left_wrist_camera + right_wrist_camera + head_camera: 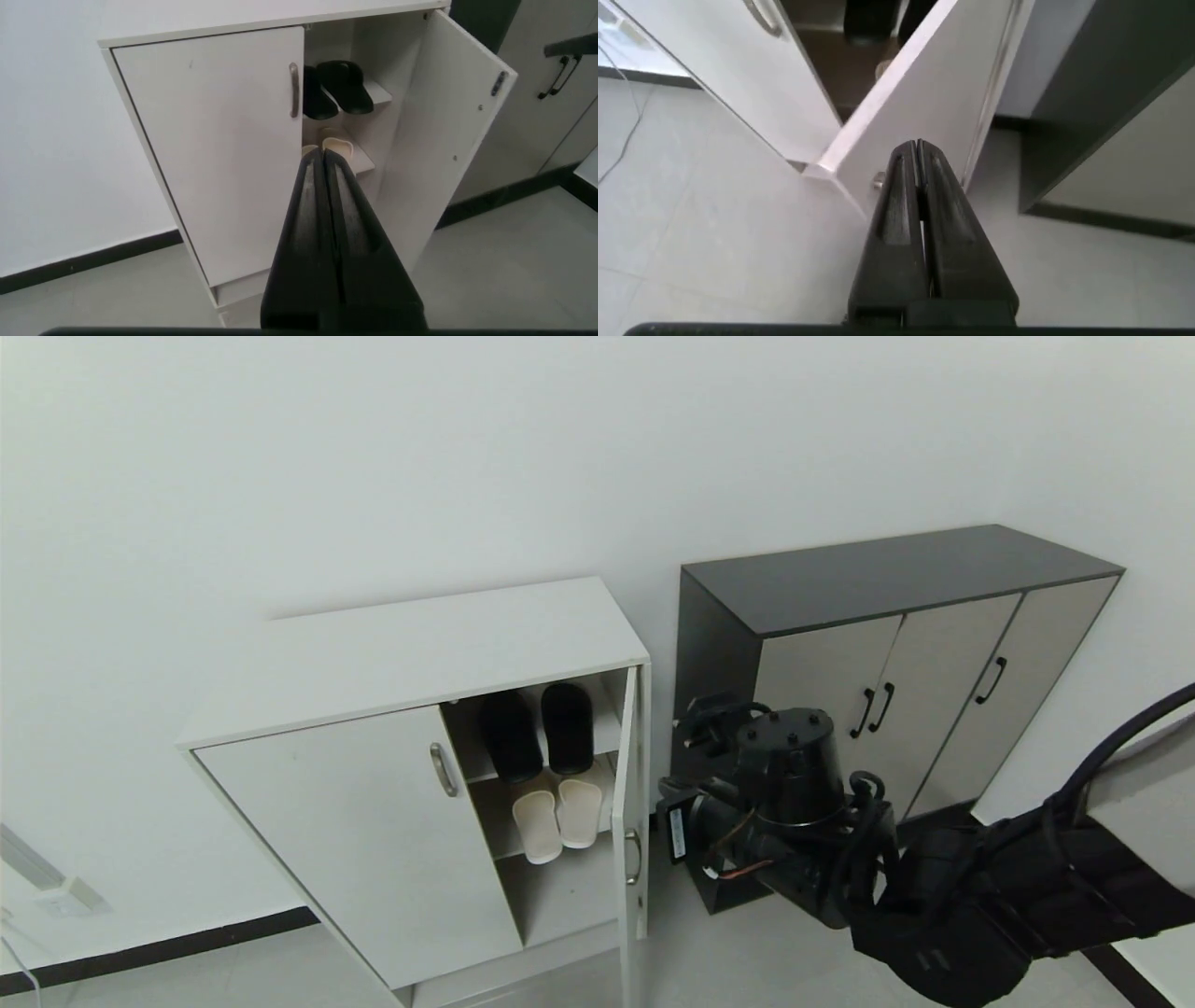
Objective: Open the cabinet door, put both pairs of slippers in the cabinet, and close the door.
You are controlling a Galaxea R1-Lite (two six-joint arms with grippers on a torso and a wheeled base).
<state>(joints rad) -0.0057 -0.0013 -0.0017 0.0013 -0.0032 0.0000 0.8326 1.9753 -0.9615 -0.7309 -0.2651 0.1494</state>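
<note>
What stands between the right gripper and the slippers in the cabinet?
The open door: in the right wrist view it stands ahead of the right gripper, with the black slippers beyond it.

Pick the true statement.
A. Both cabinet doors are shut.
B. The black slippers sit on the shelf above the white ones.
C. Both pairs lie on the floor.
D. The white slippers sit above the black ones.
B: inside the cabinet, whose right door stands open, the black slippers lie one level above the white slippers.
</note>
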